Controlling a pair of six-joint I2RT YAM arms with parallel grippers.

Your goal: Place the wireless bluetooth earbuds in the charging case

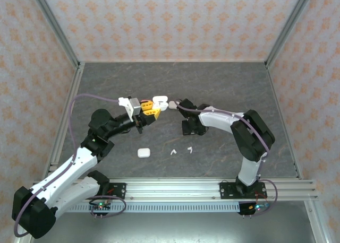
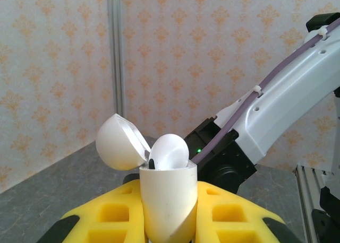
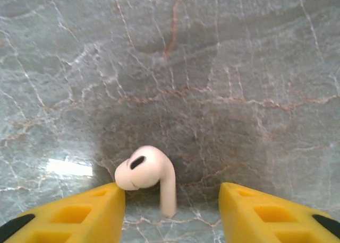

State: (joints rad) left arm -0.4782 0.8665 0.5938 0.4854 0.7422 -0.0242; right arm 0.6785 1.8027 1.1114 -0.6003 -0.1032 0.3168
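Observation:
My left gripper (image 2: 169,208) is shut on a white charging case (image 2: 167,198), held upright between the yellow fingers (image 2: 101,216). Its lid (image 2: 119,142) is hinged open to the left, and one white earbud (image 2: 170,150) sits in the case's mouth. From above, the case (image 1: 159,102) hangs over the table's middle, with my right gripper (image 1: 175,105) right beside it. My right gripper (image 3: 171,190) is open. A pale earbud (image 3: 144,170) lies between its fingers, its head touching the left finger (image 3: 79,214) and its stem blurred. Two more white earbuds (image 1: 172,152) (image 1: 189,149) lie on the table.
A second, closed white case (image 1: 143,153) rests on the grey marble table (image 1: 228,84) near the front, left of the two loose earbuds. Aluminium frame posts (image 1: 58,121) and patterned walls enclose the table on three sides.

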